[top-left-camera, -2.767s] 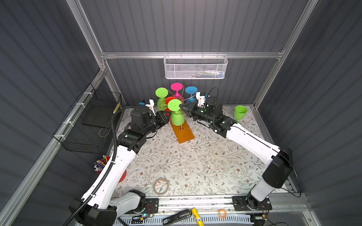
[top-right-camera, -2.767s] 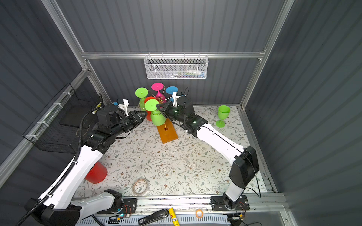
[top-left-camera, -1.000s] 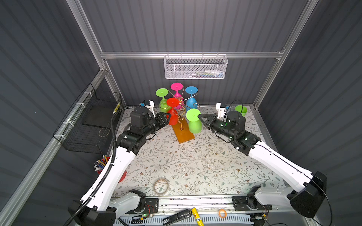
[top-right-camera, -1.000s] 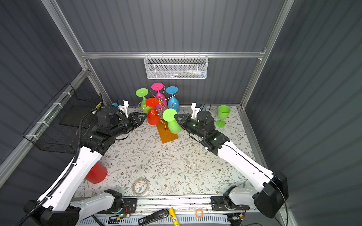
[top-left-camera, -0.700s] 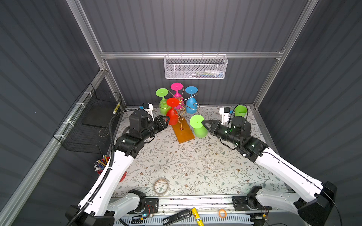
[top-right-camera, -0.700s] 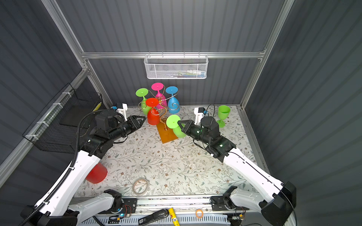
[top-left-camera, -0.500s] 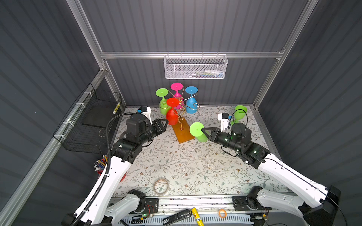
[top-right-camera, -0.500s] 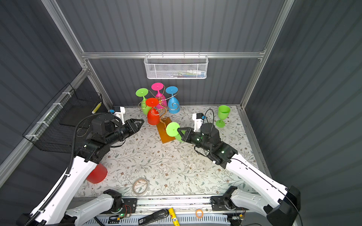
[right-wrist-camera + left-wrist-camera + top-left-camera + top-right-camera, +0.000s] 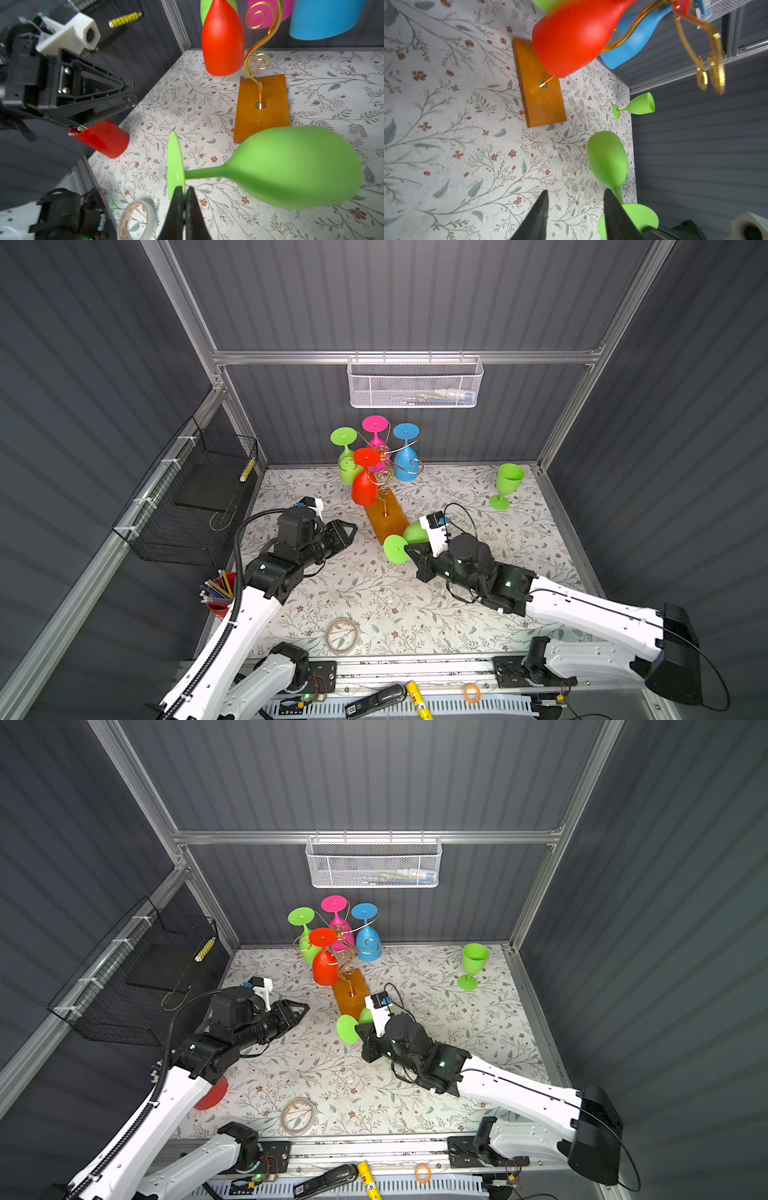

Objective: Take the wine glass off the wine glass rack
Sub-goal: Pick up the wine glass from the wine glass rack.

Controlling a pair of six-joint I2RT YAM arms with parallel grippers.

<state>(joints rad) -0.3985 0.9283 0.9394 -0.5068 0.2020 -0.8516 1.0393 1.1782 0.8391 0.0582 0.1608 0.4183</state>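
Right hand [image 9: 184, 188] pinches the foot of the green wine glass [image 9: 291, 166], near the rack [image 9: 249, 116].

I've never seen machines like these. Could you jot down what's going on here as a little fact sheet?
right pincer: shut on the foot of a green wine glass, held sideways, off the rack
left pincer: open, empty
rack: wooden base, gold wire, four glasses hanging upside down
hanging there: hung green glass, pink glass, blue glass, red glass
table: standing green glass upright near the far right corner
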